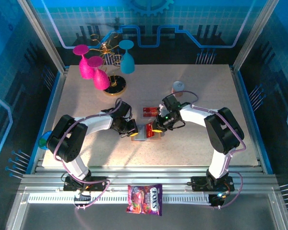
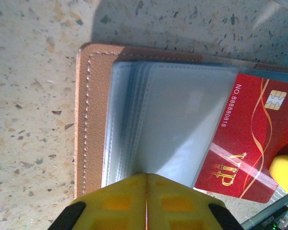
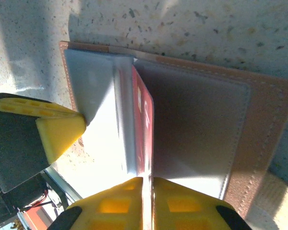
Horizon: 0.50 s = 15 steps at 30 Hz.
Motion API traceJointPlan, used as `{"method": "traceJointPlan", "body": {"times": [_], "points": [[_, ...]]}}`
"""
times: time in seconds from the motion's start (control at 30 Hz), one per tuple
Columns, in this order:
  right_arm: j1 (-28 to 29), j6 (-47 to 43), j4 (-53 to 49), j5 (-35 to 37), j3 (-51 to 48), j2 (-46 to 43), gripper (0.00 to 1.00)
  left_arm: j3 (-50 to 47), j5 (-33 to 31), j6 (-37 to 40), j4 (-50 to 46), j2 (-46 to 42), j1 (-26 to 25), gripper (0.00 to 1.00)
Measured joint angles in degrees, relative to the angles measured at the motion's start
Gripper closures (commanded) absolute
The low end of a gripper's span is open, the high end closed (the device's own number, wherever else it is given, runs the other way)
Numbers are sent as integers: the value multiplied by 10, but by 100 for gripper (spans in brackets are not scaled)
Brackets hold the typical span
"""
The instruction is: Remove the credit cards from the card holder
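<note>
The tan card holder (image 1: 144, 135) (image 2: 92, 120) (image 3: 261, 129) lies open on the speckled table between both arms, its grey-blue clear pockets fanned up. My left gripper (image 1: 132, 129) (image 2: 146, 175) is shut on the near edge of a clear pocket leaf. A red VIP credit card (image 2: 245, 143) sticks partway out of a pocket on the far side of it. My right gripper (image 1: 157, 126) (image 3: 148, 180) is part open around that card (image 3: 143, 124), seen edge-on between the jaws. Another red credit card (image 1: 149, 112) lies flat on the table just behind the holder.
Pink glasses (image 1: 93, 71), a blue glass (image 1: 127, 60) and a gold stand (image 1: 116, 87) are at the back left. A small grey round object (image 1: 178, 86) sits behind the right arm. A colourful candy packet (image 1: 145, 199) lies on the front rail.
</note>
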Motion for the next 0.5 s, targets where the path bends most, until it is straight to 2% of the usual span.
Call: {"method": "traceJointPlan", "body": {"times": [0.2,0.5], "points": [[3,7,3,-3,0,0,93,0,0,0,-1,-1,0,90],[3,5,-4,5,0,-30,96,1,-22,-2,-9,-37,0,86]]}}
